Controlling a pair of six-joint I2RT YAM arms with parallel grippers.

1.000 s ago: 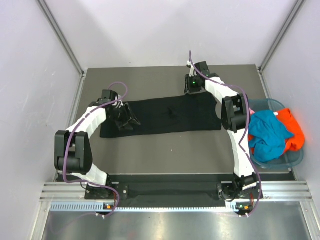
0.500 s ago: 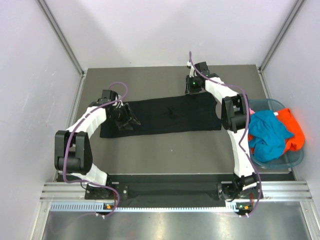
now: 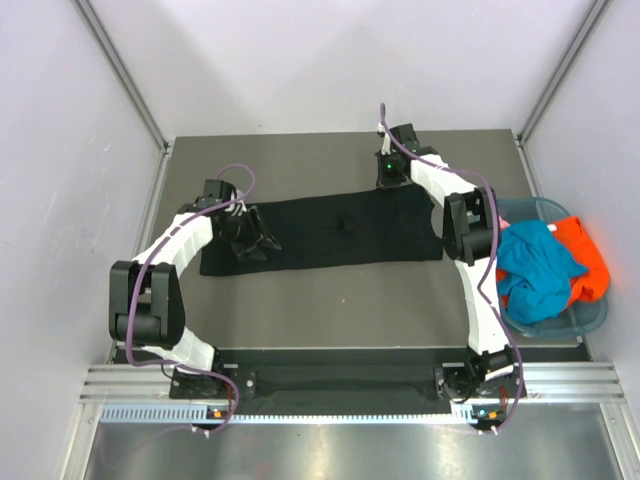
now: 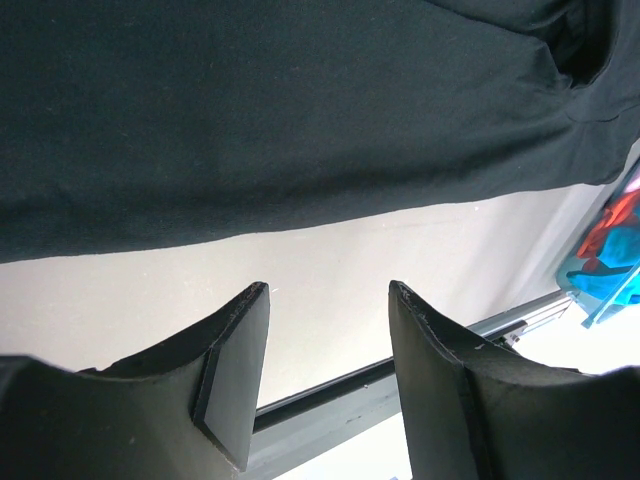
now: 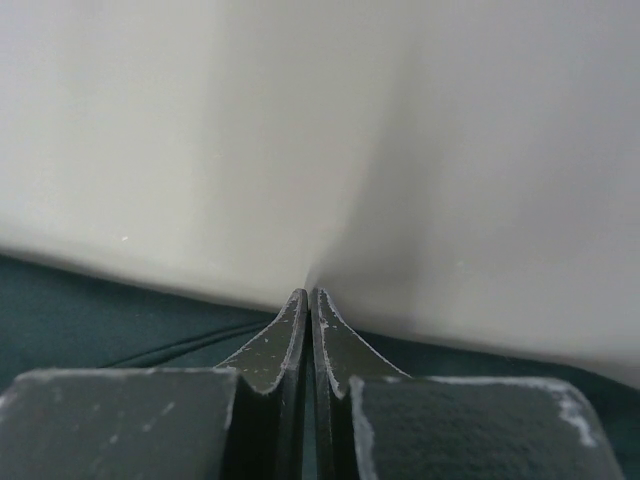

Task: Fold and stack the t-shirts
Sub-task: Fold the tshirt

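A black t-shirt point(image 3: 330, 232) lies folded lengthwise into a long strip across the middle of the table. My right gripper point(image 3: 392, 183) is at its far hem, and in the right wrist view its jaws point(image 5: 310, 292) are pressed together right at the edge of the dark cloth point(image 5: 90, 300), pinching it. My left gripper point(image 3: 262, 243) hovers over the shirt's left part. In the left wrist view it point(image 4: 328, 290) stands open with nothing between its fingers, only bare table past the shirt's hem point(image 4: 280, 110). A teal-blue t-shirt point(image 3: 535, 265) and an orange t-shirt point(image 3: 588, 250) are bunched up at the right.
A translucent blue-green basket point(image 3: 590, 320) at the table's right edge holds the bunched shirts. Pale walls close in the table at the back and on both sides. A metal rail point(image 3: 340, 385) runs along the near edge between the arm bases.
My right gripper has closed at the black t-shirt's far hem. The left arm and the shirt have not visibly moved.
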